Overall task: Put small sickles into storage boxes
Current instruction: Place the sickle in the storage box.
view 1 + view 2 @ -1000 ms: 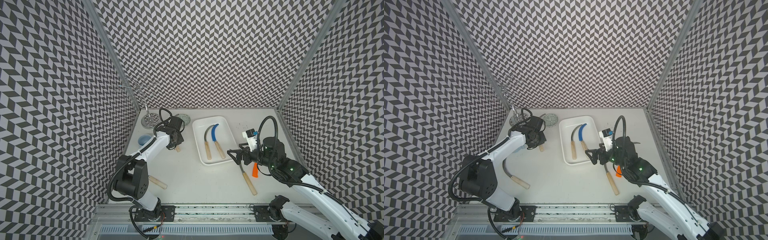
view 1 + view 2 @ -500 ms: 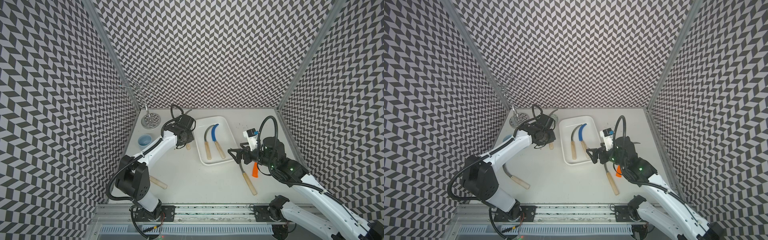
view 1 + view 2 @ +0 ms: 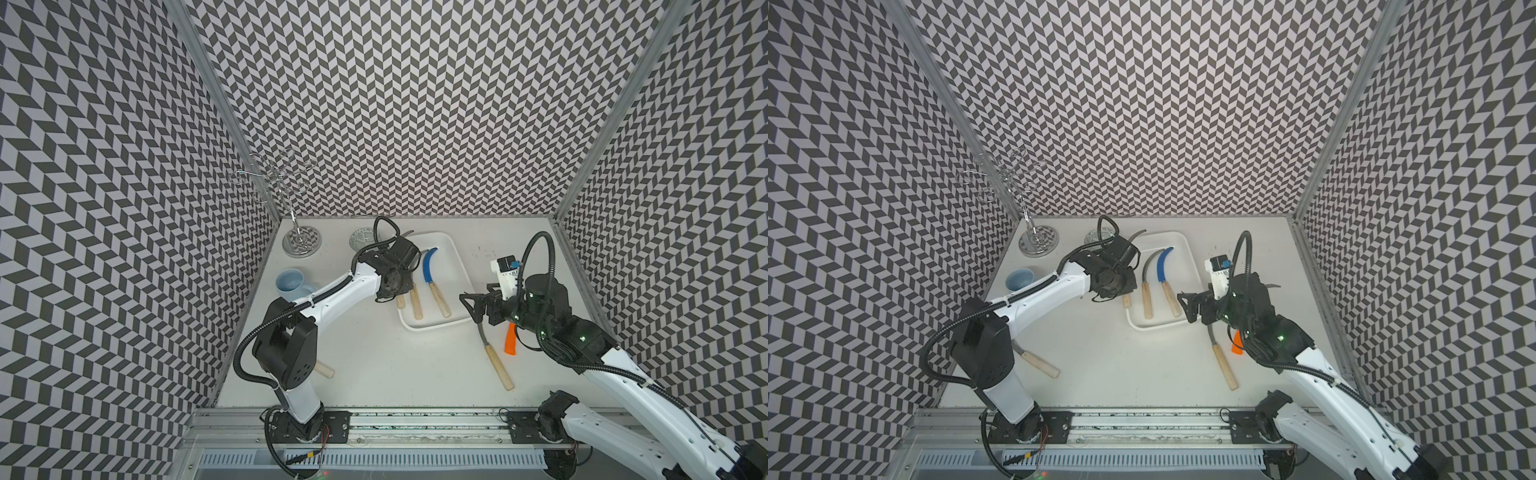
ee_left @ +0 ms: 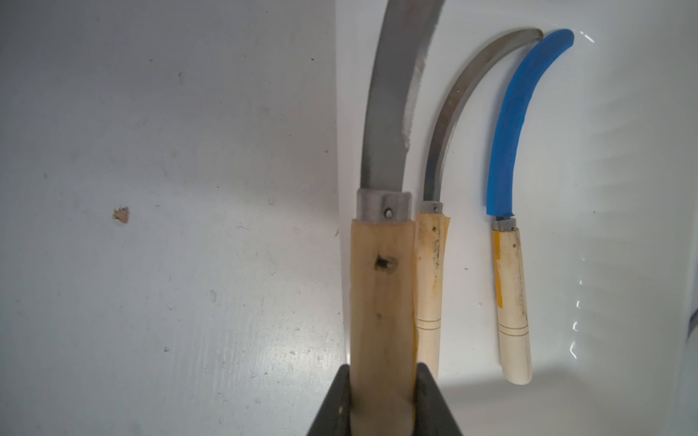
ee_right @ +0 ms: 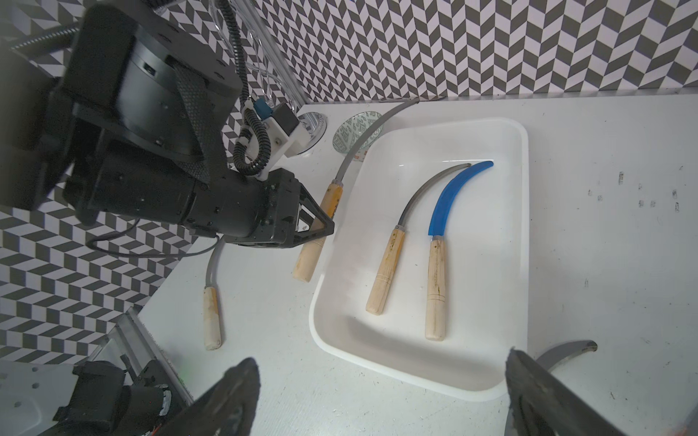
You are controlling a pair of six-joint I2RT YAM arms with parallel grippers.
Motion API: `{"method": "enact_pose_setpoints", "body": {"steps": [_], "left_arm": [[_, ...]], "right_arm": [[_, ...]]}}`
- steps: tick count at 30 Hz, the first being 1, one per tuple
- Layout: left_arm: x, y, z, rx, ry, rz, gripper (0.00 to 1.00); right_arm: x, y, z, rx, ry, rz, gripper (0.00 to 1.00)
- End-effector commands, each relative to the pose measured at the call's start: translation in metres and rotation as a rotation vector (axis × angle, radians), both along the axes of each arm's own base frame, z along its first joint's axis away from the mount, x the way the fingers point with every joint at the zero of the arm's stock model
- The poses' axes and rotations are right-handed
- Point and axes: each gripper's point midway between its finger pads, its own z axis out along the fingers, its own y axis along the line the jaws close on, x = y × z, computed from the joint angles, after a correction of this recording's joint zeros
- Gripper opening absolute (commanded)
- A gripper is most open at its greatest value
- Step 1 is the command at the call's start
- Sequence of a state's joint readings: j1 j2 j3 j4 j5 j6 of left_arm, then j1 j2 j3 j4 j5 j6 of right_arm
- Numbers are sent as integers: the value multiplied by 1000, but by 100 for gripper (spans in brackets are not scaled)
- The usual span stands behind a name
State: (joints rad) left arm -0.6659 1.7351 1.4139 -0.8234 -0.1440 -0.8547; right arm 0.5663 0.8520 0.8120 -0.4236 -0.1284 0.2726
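My left gripper (image 4: 383, 400) is shut on the pale wooden handle of a grey-bladed small sickle (image 4: 381, 302). It holds that held sickle (image 3: 1126, 300) over the left rim of the white storage box (image 3: 432, 326). Inside the box lie a grey-bladed sickle (image 3: 415, 303) and a blue-bladed sickle (image 3: 430, 266), side by side. My right gripper (image 3: 468, 308) stands open beside the box's right front corner, nothing between its fingers (image 5: 234, 396). Under it on the table lies another wooden-handled sickle (image 3: 496, 365), with an orange-handled one (image 3: 510, 340) next to it.
One more sickle (image 3: 1040, 363) lies at the front left, its blade hidden behind the left arm's elbow. A light-blue mug (image 3: 293, 282), a small patterned bowl (image 3: 363, 239) and a wire stand (image 3: 301, 241) occupy the back left. Patterned walls close three sides.
The left gripper has carried its sickle rightwards from the back-left area to the box's left rim. The right arm has moved only slightly.
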Motion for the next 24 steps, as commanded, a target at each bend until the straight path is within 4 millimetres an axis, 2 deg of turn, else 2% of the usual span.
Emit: {"method": "enact_pose_setpoints", "body": {"steps": [1, 14, 24], "left_arm": [[5, -17, 8, -42, -20, 5, 19], [8, -51, -13, -67, 18, -28, 19], [16, -63, -30, -63, 48, -39, 19]], "right_arm": [[3, -3, 10, 11, -35, -26, 100], [1, -5, 13, 18, -45, -28, 100], [1, -6, 13, 20, -47, -31, 100]]}}
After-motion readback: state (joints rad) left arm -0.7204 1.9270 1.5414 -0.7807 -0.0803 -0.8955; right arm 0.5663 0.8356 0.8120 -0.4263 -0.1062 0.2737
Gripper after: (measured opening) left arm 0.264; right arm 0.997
